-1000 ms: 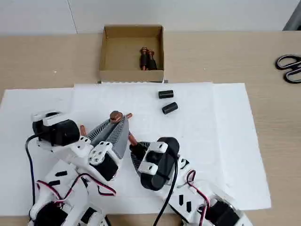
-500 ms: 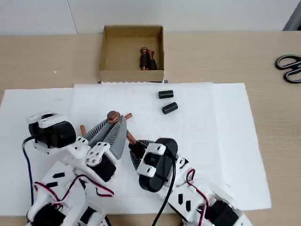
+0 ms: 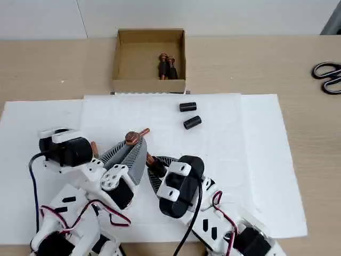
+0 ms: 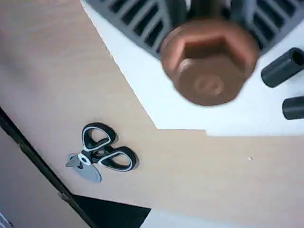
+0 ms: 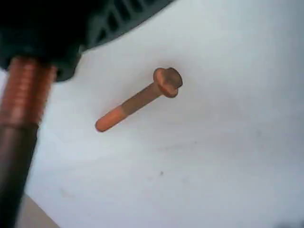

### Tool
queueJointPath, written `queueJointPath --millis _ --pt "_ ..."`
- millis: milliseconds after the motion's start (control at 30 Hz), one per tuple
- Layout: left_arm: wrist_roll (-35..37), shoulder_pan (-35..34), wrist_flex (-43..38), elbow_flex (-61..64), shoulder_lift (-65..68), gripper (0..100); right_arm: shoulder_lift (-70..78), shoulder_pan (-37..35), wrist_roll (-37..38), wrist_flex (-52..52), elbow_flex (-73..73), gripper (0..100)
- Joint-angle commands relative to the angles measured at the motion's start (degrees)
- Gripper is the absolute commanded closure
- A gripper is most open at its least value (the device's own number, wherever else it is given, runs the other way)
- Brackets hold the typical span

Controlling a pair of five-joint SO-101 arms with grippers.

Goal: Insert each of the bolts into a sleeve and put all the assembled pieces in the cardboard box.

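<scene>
My left gripper (image 3: 131, 144) is shut on a copper bolt (image 3: 132, 138) held a little above the white paper; its hex head (image 4: 209, 66) points out between the grey fingers (image 4: 137, 19). Close to its right, my right gripper (image 3: 154, 166) is shut on a black sleeve, with that bolt's copper shaft going into it. A loose bolt (image 3: 142, 131) lies just beyond the left gripper, and a bolt (image 5: 137, 99) lies on the paper in the right wrist view. Two black sleeves (image 3: 187, 106) (image 3: 192, 122) lie mid-paper. The cardboard box (image 3: 149, 85) holds two assembled pieces (image 3: 166, 65).
Another copper bolt end (image 3: 94, 148) pokes out beside the left arm's motor. Scissors (image 3: 327, 76) lie on the bare wood at the far right. White paper (image 3: 256, 160) covers the working area, with free room on its right half.
The left gripper, still holding its bolt, swung slightly left and then came back right and nearer the front edge. The right gripper shifted only a little.
</scene>
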Motion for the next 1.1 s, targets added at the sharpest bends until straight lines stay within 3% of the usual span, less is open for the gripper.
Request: queueJointPath --millis 0,333,500,733,1067 --pt "-0.09 2.2 2.11 -0.22 0.0 100 -0.31 0.75 0.53 -1.89 -0.88 99.5" --pt "-0.44 5.63 5.89 4.53 0.0 100 -0.22 0.84 4.13 -6.2 -0.88 99.5" --pt "-7.21 5.45 5.45 6.29 0.0 99 -0.22 0.84 4.13 -6.11 -0.88 99.5" --pt "-9.32 5.27 7.56 6.11 0.26 80 -0.22 0.84 4.13 -5.76 -0.7 99.5" --pt "-17.49 0.18 9.76 -0.22 0.35 80 -0.22 0.84 4.13 -5.67 0.62 99.5"
